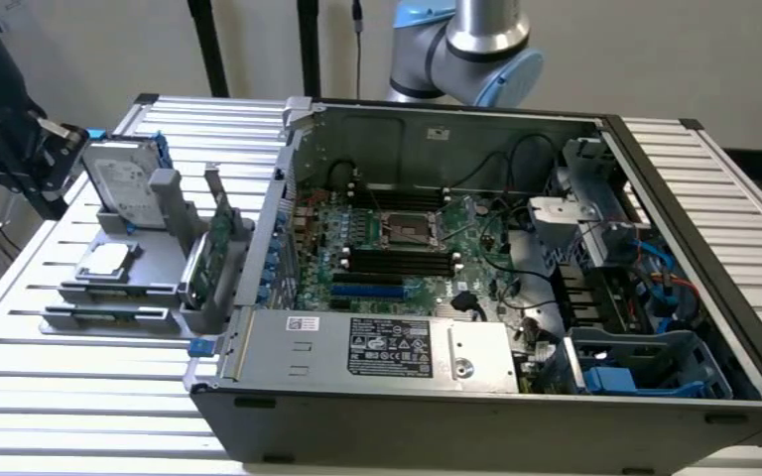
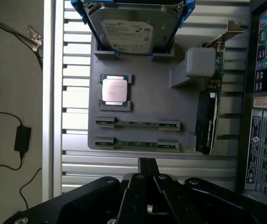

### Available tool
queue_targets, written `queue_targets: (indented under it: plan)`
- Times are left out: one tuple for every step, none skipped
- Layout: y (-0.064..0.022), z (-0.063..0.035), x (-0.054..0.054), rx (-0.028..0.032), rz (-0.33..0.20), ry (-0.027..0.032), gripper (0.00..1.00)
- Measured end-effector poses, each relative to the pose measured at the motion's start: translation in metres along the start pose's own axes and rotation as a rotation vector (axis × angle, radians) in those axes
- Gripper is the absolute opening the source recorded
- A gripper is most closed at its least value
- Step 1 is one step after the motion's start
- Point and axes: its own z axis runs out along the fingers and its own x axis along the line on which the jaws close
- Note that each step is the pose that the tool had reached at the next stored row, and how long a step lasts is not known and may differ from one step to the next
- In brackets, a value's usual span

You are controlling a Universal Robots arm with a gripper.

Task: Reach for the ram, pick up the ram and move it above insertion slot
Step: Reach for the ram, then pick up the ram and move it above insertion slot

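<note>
Two ram sticks, thin green boards, lie on edge in the slots of a grey holder (image 2: 142, 100): one (image 2: 138, 123) and a second (image 2: 137, 143) nearer my gripper. In the exterior view they sit at the holder's near end (image 1: 114, 294). My gripper (image 2: 147, 162) hovers outside the holder's edge, just short of the nearer stick, its dark fingers pressed together and holding nothing. In the exterior view the gripper (image 1: 17, 149) is the black body at the far left, above the table edge. The black insertion slots (image 1: 395, 260) lie on the motherboard inside the open case.
The holder also carries a silver hard drive (image 2: 132, 25), a CPU chip (image 2: 115, 90) and an upright green expansion card (image 2: 212, 93). The open computer case (image 1: 487, 297) stands on the slatted table (image 1: 90, 397). A cable and power adapter (image 2: 21, 137) lie on the floor.
</note>
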Motion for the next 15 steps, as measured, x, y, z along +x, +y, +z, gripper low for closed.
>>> queue_targets:
  plan:
    - [0.0000,0.0000,0.0000,0.0000,0.000,0.0000,0.11]
    - [0.0000,0.0000,0.0000,0.0000,0.000,0.0000,0.11]
    - [0.0000,0.0000,0.0000,0.0000,-0.001,0.0000,0.11]
    - [0.0000,-0.0001,0.0000,0.0001,-0.001,0.0001,0.11]
    - [0.0000,-0.0001,0.0000,0.0001,-0.001,0.0001,0.11]
    - [0.0000,-0.0001,0.0000,0.0000,-0.001,0.0001,0.11]
    - [0.0000,0.0000,0.0000,0.0000,-0.002,0.0001,0.11]
    - [0.0000,-0.0001,0.0000,0.0001,-0.002,0.0001,0.11]
    - [0.0000,0.0000,0.0000,0.0001,-0.002,0.0001,0.11]
    - [0.0000,-0.0001,0.0000,0.0001,-0.002,0.0002,0.11]
    - [0.0000,-0.0001,0.0000,0.0000,-0.002,0.0002,0.11]
    - [0.0000,-0.0001,0.0000,0.0001,-0.002,0.0001,0.11]
    - [0.0000,0.0000,0.0000,0.0000,-0.003,0.0001,0.11]
    - [0.0000,-0.0001,0.0000,0.0001,-0.003,0.0002,0.11]
    - [0.0000,-0.0001,0.0000,0.0001,-0.003,0.0002,0.11]
